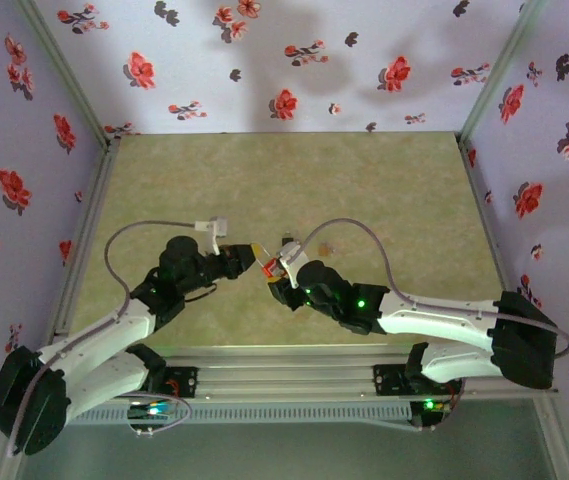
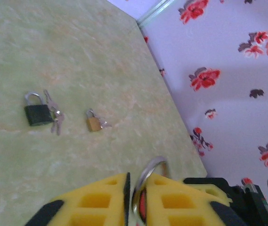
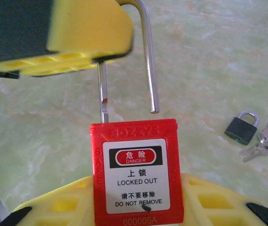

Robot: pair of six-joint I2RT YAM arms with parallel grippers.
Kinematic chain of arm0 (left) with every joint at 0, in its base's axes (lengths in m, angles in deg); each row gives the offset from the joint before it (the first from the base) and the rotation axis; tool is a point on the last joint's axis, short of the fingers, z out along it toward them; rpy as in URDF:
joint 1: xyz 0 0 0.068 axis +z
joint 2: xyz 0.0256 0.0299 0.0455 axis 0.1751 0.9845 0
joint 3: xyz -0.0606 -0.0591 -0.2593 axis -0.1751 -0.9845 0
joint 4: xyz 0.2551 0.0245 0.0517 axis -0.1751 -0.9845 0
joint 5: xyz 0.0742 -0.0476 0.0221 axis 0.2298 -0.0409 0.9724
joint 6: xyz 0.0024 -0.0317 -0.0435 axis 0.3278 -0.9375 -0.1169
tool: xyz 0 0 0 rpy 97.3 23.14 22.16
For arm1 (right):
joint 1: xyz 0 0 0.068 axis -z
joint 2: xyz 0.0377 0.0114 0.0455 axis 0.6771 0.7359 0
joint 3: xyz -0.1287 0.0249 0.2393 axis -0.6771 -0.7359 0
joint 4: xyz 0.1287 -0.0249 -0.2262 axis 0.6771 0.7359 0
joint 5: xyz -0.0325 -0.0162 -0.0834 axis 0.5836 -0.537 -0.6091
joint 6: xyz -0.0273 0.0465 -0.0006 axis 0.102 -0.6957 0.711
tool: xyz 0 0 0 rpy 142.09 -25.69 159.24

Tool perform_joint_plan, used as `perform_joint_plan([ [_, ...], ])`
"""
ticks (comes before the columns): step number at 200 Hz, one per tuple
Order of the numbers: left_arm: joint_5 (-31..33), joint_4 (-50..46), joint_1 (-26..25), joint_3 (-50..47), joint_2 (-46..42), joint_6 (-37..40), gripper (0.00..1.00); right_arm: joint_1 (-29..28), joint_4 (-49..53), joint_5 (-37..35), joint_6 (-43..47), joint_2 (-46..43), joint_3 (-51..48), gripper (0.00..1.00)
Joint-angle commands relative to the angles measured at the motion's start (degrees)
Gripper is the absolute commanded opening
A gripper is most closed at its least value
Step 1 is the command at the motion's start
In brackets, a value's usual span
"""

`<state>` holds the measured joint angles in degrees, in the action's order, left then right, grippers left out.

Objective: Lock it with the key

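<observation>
Got a boxy plastic red padlock [image 3: 136, 160] clamped by its body in the right gripper [image 3: 141, 205], ribbed yellow fingers [image 3: 63, 205], up over the middle of the mottled green table [image 2: 77, 56]. Got the left gripper [image 2: 136, 183] hugging the smooth steel shackle [image 3: 150, 61], one leg popped free. Can't tell if actually pinching. Also spotting a black padlock [image 2: 38, 114] with silver keys [image 2: 54, 115] and a small brass padlock [image 2: 93, 124] lying mid-table. Can't place the key.

Soft, even, slightly dim light; faint shadows; mild blur up close.
</observation>
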<state>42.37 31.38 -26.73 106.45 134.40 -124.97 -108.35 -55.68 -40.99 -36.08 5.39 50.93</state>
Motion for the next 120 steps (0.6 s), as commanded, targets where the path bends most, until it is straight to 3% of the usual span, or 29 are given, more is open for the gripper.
perform_joint_plan([
  [1, 4.71, -1.71, 1.05, -1.74, -1.61, 2.35, 0.24, 0.77, 2.05, -5.0, -2.26, -1.35, 1.34, 0.0],
  [58, 3.71, -0.41, 1.14, -2.16, -1.61, 1.92, 0.42, 0.26, 1.9, -4.79, -1.91, -1.35, 1.37, 0.0],
  [72, 2.68, 0.7, 1.19, -2.4, -1.59, 1.58, 0.52, 0.1, 1.98, -4.81, -1.89, -1.29, 1.38, 0.0],
  [120, -2.41, 5.77, 1.48, -2.81, 0.56, 0.12, 0.57, -0.01, 1.89, -4.81, -1.73, -1.04, 1.4, 0.0],
])
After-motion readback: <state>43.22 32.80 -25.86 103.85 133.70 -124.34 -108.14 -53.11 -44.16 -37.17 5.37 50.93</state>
